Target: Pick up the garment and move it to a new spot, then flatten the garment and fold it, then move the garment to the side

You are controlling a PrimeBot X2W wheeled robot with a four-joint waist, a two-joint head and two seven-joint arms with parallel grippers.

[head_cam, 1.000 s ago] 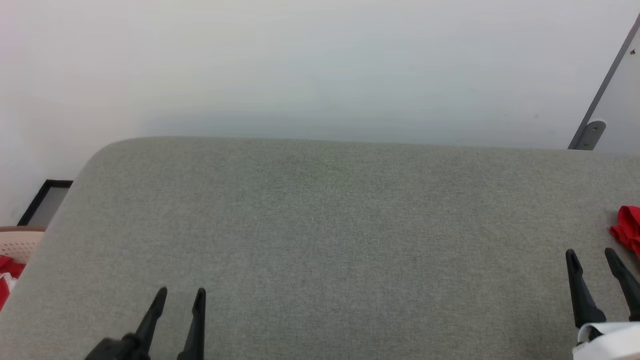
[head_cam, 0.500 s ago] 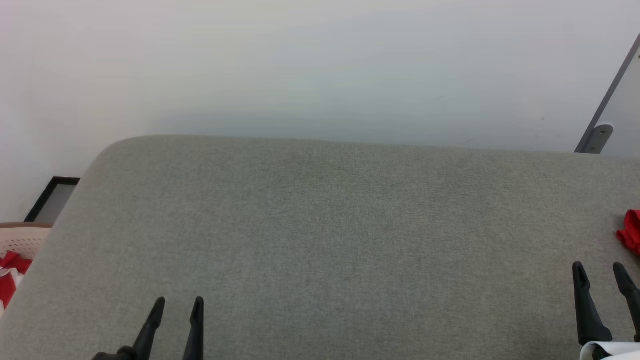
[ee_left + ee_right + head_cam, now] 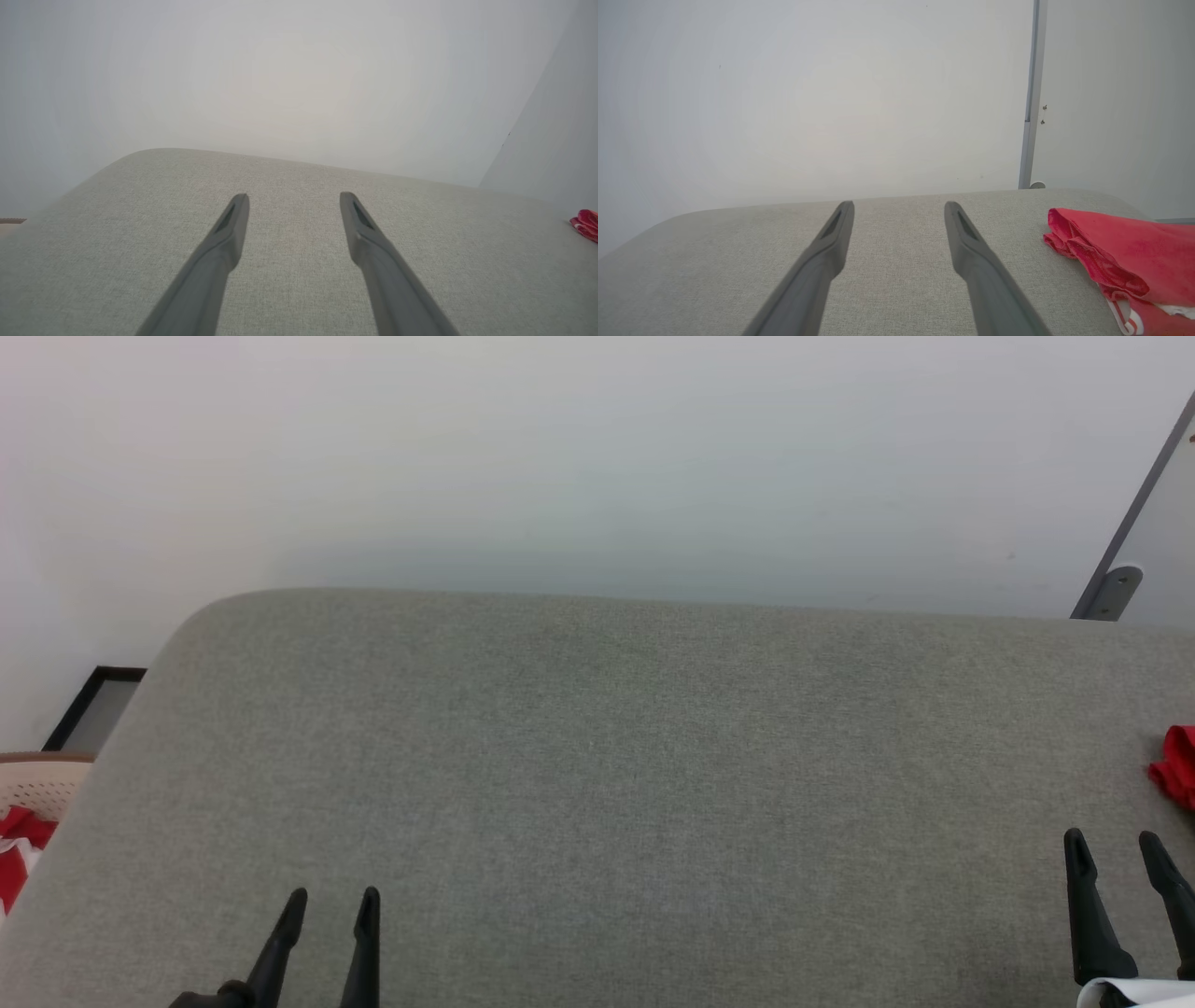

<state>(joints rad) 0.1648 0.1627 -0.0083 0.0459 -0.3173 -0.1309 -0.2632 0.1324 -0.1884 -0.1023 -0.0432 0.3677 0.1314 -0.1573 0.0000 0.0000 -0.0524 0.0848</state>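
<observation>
We find left gripper (image 3: 334, 893) and right gripper (image 3: 1111, 837) spread, empty; garment (image 3: 1125, 252) lies at table's (image 3: 597, 756) right edge, seemingly set aside.

Soft, diffuse light fills every view, bright and even. In the head view, beyond the dark fingers (image 3: 280, 933), the pale wall (image 3: 597, 448) carries a faint grey band of shade just above the far edge of the grey surface (image 3: 597, 756). In both wrist views the fingers blur toward the bottom edge, while the weave of the surface between them reads fairly sharp. The wide lens bows the surface's far edge ahead of the fingers, the wall dims toward the corners, and the red garment (image 3: 1134, 252) right of the right arm's fingers looks crisp and saturated.
</observation>
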